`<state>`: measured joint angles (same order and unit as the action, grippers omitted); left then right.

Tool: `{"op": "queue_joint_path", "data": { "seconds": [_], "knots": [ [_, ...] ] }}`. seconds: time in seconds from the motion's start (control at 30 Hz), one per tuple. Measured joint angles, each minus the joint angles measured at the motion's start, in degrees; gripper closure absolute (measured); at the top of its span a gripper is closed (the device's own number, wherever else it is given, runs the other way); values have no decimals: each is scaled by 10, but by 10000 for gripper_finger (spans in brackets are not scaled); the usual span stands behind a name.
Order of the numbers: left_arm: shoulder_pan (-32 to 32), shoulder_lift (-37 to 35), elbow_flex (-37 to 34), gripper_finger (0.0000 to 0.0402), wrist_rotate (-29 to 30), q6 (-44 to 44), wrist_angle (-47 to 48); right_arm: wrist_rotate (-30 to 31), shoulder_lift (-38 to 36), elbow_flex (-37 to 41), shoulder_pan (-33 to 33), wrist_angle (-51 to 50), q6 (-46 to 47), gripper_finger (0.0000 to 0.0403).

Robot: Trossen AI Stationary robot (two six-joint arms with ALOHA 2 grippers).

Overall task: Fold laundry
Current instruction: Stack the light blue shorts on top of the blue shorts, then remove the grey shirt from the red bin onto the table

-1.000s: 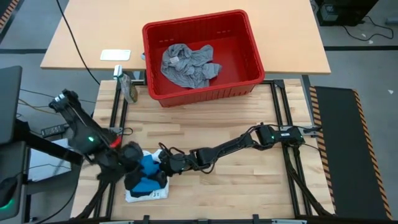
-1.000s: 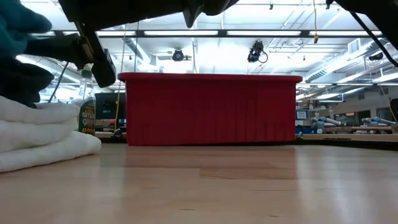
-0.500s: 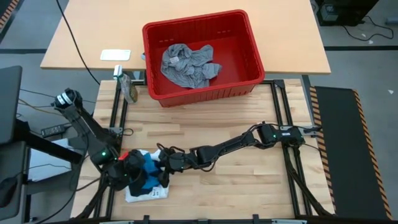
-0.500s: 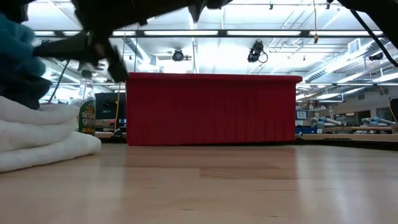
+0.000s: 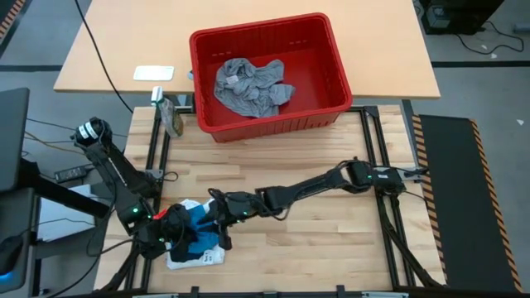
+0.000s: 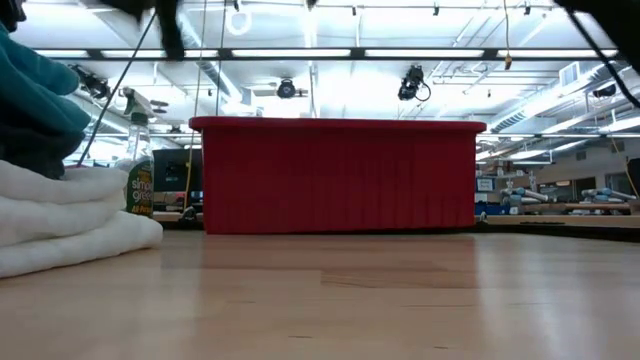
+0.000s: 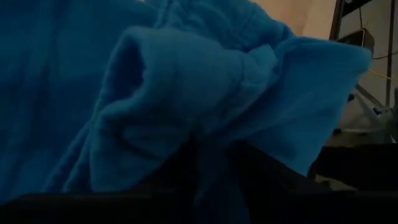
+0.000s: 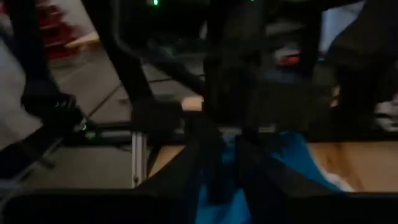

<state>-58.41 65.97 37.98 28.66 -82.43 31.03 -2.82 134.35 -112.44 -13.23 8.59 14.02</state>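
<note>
A bright blue garment point(image 5: 199, 220) tops a small stack at the near left of the table. It lies on a dark layer point(image 6: 25, 150) and a folded white garment point(image 5: 192, 257). My left gripper point(image 5: 180, 234) comes in from the left and my right gripper point(image 5: 217, 223) from the right, and both are shut on the blue cloth. A crumpled grey garment point(image 5: 248, 85) lies on the floor of the red basket point(image 5: 331, 62) at the far side. My left gripper pinches a bunched fold of the blue garment point(image 7: 214, 146) between its two fingers point(image 7: 255, 171), slanting down from the table's left. The cloth bulges out beyond the fingertips in several layers. My right gripper pinches the blue garment's right-hand edge point(image 8: 219, 190) between its fingers point(image 8: 199, 158), coming nearly level from the table's right. How many layers it has, I cannot tell.
A spray bottle point(image 5: 171, 117) stands at the table's far left, beside the basket. A white card point(image 5: 154, 73) lies on the far table. Bare wood stretches across the middle and right of the near table point(image 5: 331, 240).
My left gripper has sunk toward the table's near edge onto the stack. My right gripper has rolled about its own line and risen a little. The blue garment has come down closer to the stack, while the white garment has stayed put.
</note>
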Motion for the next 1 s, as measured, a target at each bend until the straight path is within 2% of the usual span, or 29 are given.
{"op": "queue_joint_path", "data": {
  "seconds": [0.27, 0.47, 0.67, 0.9, 1.0],
  "knots": [
    [-8, -6, 0, 285, -3, -39, -1, -67, 49, 1, 24, -31, 39, 374],
    [-11, -42, 0, 285, -4, -44, -1, -77, 43, 2, 24, -39, 34, 389],
    [-2, -103, 0, 285, 19, 14, -1, -86, -1, 2, 36, -33, 98, 365],
    [20, -180, 0, 285, 32, 88, 15, -79, -40, 2, 55, -73, 143, 293],
    [29, -213, 0, 285, 42, 125, 16, -48, -63, 2, 66, -127, 154, 265]
  ]
}}
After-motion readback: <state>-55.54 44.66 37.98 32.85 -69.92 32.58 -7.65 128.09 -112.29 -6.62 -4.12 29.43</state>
